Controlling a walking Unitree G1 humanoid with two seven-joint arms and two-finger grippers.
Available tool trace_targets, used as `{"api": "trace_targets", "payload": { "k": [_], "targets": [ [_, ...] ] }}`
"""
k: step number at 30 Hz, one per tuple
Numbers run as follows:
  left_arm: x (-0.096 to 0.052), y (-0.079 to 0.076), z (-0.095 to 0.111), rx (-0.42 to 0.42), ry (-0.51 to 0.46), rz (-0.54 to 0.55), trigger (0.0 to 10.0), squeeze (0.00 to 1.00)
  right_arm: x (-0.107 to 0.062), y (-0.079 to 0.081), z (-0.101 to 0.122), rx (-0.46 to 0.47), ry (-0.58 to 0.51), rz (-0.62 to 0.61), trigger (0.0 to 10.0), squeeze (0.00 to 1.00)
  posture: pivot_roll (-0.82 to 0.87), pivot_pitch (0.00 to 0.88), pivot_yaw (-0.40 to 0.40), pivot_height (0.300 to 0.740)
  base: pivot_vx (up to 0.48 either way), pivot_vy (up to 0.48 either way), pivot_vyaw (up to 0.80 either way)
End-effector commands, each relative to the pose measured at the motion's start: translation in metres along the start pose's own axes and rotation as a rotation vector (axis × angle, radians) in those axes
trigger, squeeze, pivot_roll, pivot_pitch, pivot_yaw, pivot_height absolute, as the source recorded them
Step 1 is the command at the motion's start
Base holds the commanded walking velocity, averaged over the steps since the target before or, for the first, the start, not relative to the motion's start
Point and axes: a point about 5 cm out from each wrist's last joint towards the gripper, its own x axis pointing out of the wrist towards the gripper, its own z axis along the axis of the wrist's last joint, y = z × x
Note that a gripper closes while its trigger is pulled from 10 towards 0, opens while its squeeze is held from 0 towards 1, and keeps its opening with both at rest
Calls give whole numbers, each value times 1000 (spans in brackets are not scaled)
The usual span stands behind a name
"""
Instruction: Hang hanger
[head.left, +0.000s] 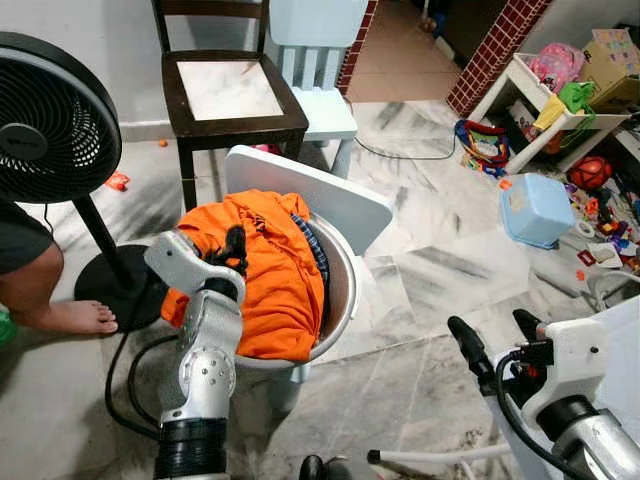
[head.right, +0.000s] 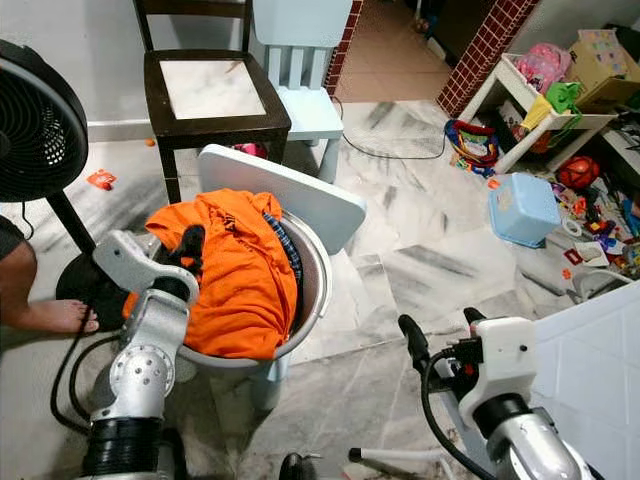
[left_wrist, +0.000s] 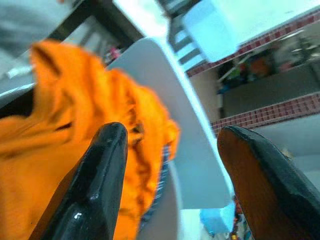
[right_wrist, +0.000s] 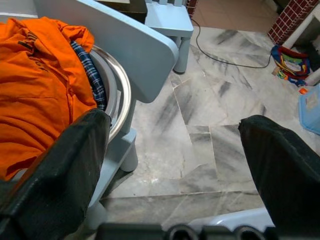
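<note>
Judged early stage: left gripper (head.left: 232, 250) spread wide over orange garment (head.left: 270, 270) in basin (head.left: 340, 290), right gripper (head.left: 497, 337) wide, empty; hanging not started.

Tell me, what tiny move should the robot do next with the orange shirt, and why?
Probably lower the left end effector a little and close it on the orange shirt. It is open, right at the shirt heaped in the metal bowl on the small chair, gripping nothing yet. The right end effector is open over the floor, away from the bowl.
</note>
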Motion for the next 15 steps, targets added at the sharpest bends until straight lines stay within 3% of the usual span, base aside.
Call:
{"api": "trace_targets", "payload": {
  "k": [1, 2, 5, 9, 12, 13, 15],
  "targets": [
    [-54, 25, -87, -223, 260, 155, 10000, 0, -1, -3, -4, -3, 21, -12, 10000, 0, -206, 226, -228, 740, 0, 0, 0],
    [-55, 26, -91, -302, 277, 166, 10000, 0, 0, -2, -5, -1, 20, -9, 10000, 0, -210, 226, -228, 740, 0, 0, 0],
    [-57, 27, -98, -349, 310, 188, 10000, 0, 1, -1, -4, 0, 16, -7, 10000, 0, -210, 226, -228, 740, 0, 0, 0],
    [-60, 23, -106, -234, 387, 159, 10000, 0, 1, -4, -3, -6, 13, -12, 10000, 0, -211, 220, -223, 740, 0, 0, 0],
    [-63, 13, -115, -112, 455, 61, 10000, 0, 1, -5, -4, -7, 12, -16, 10000, 0, -208, 219, -219, 740, 0, 0, 0],
    [-64, 4, -120, 1, 491, -25, 10000, 0, 2, -4, -5, -7, 12, -15, 10000, 0, -207, 219, -218, 740, 0, 0, 0],
    [-65, -5, -124, 74, 526, -111, 10000, 0, 4, -2, -5, -6, 10, -14, 10000, 0, -204, 216, -216, 740, 0, 0, 0]
  ]
}}
